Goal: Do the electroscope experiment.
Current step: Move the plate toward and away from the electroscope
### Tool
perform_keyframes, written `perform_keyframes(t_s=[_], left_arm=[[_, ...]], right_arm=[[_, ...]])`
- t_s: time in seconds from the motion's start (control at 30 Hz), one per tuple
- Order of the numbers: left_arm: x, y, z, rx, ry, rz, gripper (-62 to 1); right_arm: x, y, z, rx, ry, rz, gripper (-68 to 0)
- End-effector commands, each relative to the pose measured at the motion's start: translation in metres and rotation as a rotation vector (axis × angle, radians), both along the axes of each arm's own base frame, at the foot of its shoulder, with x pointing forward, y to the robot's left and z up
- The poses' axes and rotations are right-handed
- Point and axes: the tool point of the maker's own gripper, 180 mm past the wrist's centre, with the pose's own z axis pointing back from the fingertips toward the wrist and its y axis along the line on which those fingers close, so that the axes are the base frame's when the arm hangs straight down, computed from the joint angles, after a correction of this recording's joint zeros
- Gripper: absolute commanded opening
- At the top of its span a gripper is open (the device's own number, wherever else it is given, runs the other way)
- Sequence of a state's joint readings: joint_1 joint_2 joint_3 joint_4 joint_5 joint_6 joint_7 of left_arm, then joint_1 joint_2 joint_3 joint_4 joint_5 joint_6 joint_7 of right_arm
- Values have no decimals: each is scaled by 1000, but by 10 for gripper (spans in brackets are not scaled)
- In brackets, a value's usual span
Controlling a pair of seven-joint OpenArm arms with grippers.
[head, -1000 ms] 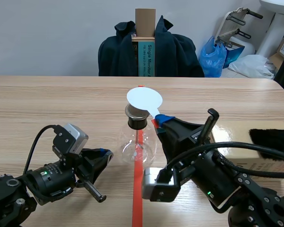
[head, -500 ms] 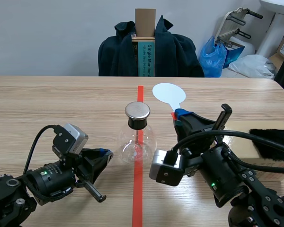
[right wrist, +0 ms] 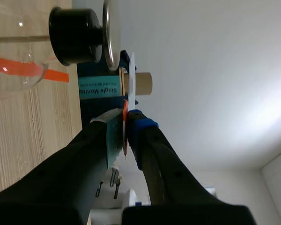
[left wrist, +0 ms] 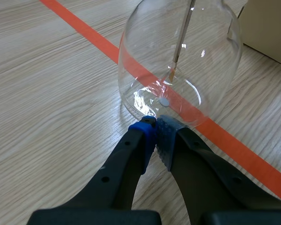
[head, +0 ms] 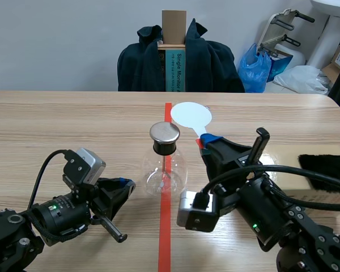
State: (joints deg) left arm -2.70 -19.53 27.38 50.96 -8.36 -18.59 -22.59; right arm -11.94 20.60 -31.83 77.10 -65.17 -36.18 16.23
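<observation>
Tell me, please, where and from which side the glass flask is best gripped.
Probably at the black stopper on its neck, coming in level from the side. The flask stands upright; its bulb is wide, round, smooth glass, likely slippery to pinch, while the stopper is narrow and straight-sided. Keep below the metal disc on top.

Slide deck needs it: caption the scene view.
The right end effector holds a white paddle near the flask's metal cap; left end effector rests shut.

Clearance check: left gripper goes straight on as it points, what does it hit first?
The round clear glass flask. The left gripper, shut, points at its lower wall from very close; whether the tips touch it is unclear.
</observation>
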Motion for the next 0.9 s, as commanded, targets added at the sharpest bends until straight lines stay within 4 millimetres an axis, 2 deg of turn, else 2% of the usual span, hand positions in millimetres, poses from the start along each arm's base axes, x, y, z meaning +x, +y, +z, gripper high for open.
perform_keyframes(t_s=[0.0, 0.43, 0.87], left_arm=[[5, 1, 7, -12, -22, 4, -581], [5, 1, 7, -12, -22, 4, -581], [5, 1, 7, -12, -22, 4, -581]], right_arm=[[5, 0, 11, -12, -49, 27, -669], [-15, 21, 12, -28, -69, 188, -669], [-18, 25, 12, -29, -70, 213, -669]])
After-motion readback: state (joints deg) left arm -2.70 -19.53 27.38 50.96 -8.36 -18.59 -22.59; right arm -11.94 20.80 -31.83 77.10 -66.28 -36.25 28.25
